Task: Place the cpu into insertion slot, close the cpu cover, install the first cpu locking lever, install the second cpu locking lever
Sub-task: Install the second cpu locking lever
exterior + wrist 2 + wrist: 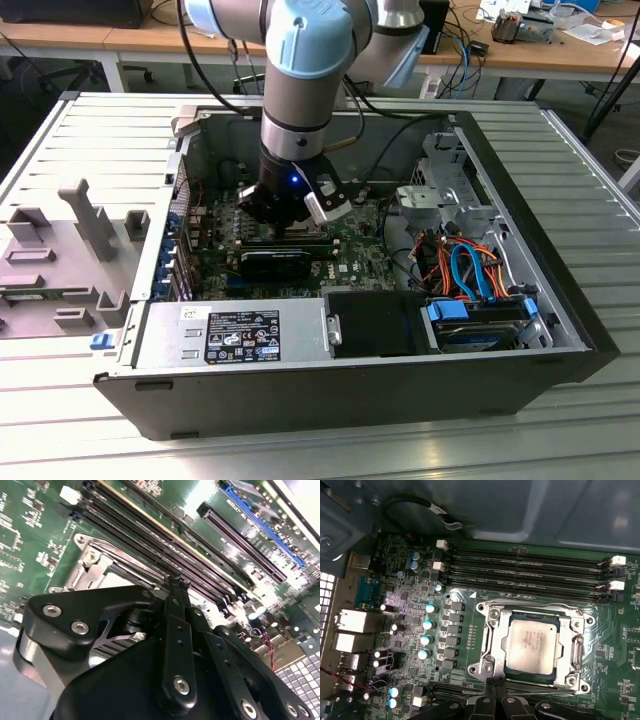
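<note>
The black two-finger gripper (496, 689) sits low over the green motherboard (395, 585) inside the open grey metal PC case (560, 330), w/ the silver-and-blue robot arm (300, 90) coming straight down from above in the exterior view. In the first wrist view the fingertips are pressed together w/ nothing visible between them, right at the edge of the socket area. In the second wrist view the gripper (178, 584) shows the same thin closed tips, just above the board next to the silvery socket hardware.

The small square cpu w/ silver-grey metal top (532, 645) lies flat in the dark-rimmed square insertion slot (516, 615). The thin silvery metal cpu cover frame (579, 651) looks to be down around the chip, its cut-out middle showing the chip top; can't tell whether the locking levers are latched.

Beside the socket, on the side away from the gripper, run the long black memory slots w/ white end clips (530, 572). A row of small blue-topped capacitors (426, 625) stands near the socket's other side. In the exterior view, blue and orange cables (468, 268) and a blue-edged drive bay (480, 318) lie toward the exterior view's right, well apart from the gripper (290, 232).
</note>
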Robot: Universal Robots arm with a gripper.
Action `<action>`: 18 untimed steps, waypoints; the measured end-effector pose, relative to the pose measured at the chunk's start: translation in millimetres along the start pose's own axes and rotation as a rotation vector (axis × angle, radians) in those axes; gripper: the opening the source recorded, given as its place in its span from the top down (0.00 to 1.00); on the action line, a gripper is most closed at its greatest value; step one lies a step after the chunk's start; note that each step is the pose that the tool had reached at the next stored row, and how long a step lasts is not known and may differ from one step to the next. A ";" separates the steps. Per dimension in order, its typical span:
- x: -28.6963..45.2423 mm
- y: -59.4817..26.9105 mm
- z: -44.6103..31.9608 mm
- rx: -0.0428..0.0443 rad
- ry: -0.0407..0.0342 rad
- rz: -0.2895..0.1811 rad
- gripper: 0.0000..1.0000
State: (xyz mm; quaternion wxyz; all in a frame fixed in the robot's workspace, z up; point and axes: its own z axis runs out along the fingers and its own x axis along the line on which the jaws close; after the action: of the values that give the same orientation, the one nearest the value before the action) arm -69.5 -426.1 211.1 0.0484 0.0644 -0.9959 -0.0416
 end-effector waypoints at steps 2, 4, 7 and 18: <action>3.1 0.4 0.4 0.0000 -0.0002 0.000 0.89; 14.0 1.8 1.9 0.0001 -0.0009 0.000 0.89; 17.5 2.2 2.6 0.0001 -0.0009 0.000 0.89; 19.1 3.5 5.4 0.0002 -0.0008 0.000 0.89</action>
State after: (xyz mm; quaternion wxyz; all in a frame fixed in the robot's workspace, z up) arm -89.4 -424.7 207.8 0.0479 0.0646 -0.9959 -0.0415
